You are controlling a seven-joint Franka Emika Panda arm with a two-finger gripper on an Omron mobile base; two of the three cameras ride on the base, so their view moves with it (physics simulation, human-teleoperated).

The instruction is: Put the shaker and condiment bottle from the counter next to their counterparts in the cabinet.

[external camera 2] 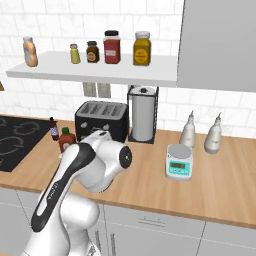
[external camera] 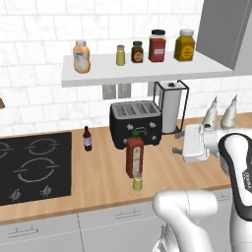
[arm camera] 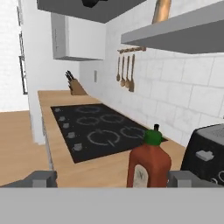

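1. Tall slim red-brown condiment bottle with green cap [arm camera: 148,164]: upright on the light wooden surface [external camera: 98,184], dead ahead of my claw [arm camera: 111,179], long axis vertical.
2. Small yellow-green grey-topped shaker [external camera: 138,182]: just before that bottle, near the surface's edge.
3. Claw: fingers apart, empty.

The arm [external camera 2: 75,180] is glossy white, built of rounded, bulbous segments. A black band runs along one link and carries small pale lettering, too small to read. The hand [external camera: 197,142] is a boxy pale-grey block with a darker seam.
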